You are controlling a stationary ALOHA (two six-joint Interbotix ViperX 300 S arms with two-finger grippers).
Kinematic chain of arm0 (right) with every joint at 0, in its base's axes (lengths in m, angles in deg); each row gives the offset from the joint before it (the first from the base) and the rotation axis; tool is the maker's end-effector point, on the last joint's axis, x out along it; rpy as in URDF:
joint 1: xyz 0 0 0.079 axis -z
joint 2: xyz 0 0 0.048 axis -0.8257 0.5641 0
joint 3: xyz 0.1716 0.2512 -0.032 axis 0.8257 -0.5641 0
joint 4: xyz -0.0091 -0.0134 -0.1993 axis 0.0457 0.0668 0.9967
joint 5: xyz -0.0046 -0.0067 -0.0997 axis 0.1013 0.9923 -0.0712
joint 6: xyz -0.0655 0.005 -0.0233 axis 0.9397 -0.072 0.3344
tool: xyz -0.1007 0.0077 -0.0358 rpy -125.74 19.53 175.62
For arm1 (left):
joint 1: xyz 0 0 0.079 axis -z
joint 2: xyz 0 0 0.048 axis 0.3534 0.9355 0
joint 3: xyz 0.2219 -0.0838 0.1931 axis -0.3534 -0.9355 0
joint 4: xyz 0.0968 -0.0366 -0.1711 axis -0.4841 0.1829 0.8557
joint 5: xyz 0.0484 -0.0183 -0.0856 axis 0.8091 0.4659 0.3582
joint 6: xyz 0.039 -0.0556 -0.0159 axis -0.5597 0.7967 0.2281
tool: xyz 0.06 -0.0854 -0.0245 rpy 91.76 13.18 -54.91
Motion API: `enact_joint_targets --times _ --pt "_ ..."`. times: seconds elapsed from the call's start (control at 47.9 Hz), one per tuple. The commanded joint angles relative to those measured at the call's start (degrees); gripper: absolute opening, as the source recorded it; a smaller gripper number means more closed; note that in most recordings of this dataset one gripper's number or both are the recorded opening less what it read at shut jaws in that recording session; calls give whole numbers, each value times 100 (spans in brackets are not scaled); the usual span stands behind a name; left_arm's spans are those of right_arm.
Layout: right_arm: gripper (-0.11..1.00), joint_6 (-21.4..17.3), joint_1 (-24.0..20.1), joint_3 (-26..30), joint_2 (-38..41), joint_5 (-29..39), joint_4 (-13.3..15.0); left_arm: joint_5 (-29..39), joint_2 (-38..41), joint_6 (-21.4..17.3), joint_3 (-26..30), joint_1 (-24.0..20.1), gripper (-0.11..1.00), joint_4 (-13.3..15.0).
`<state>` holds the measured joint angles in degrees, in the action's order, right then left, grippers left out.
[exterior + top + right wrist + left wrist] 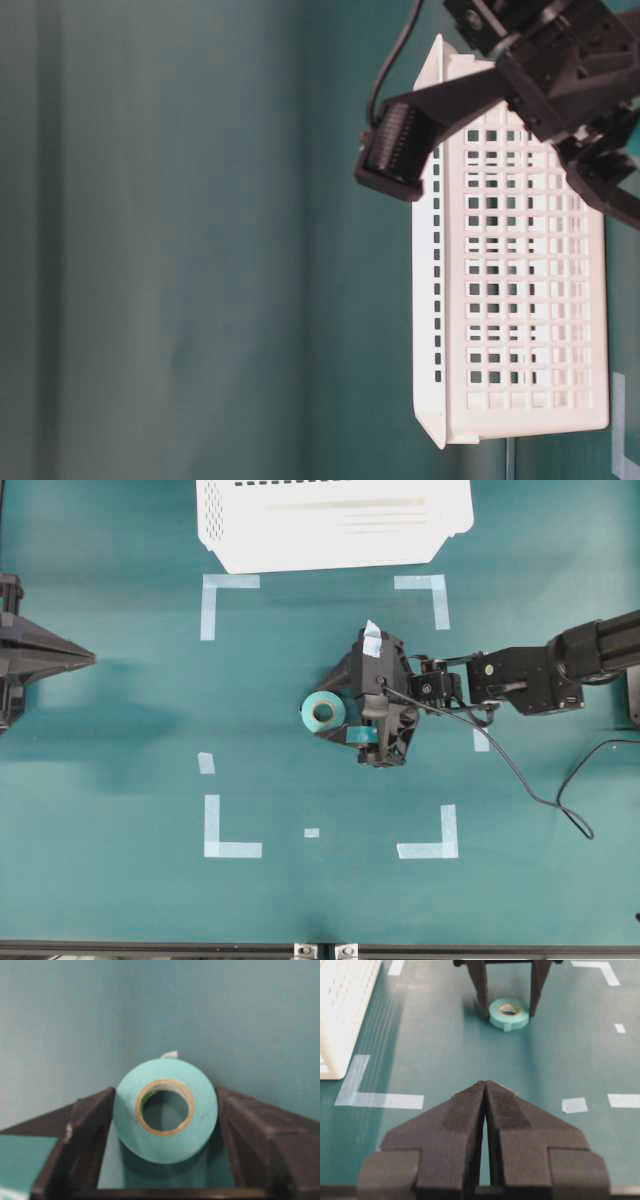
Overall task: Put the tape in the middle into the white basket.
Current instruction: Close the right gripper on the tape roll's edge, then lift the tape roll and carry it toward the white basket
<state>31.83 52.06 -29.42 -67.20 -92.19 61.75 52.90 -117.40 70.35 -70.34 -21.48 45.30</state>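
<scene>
On my left the left gripper (88,659) sits at the worktop's (120,900) left edge, fingers pressed together. I count one tape (323,711) near the worktop's middle and one white basket (335,522) at its far edge. The right gripper (165,1120) straddles the tape – fingers (87,1135) about at its sides, contact unclear. Both wrist views show the roll lying flat between them.
</scene>
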Motion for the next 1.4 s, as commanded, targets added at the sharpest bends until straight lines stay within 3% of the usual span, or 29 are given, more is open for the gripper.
enact_joint_targets --times 0.0,0.522,1.377 --pt "67 -9 -44 70 -308 62 0 -53 53 -9 70 -18 -11 9" --pt "67 -9 -35 62 -545 158 9 -53 44 -9 70 -18 -11 9" --pt "67 26 255 193 -2232 1644 18 -53 44 -9 70 -18 -11 9"
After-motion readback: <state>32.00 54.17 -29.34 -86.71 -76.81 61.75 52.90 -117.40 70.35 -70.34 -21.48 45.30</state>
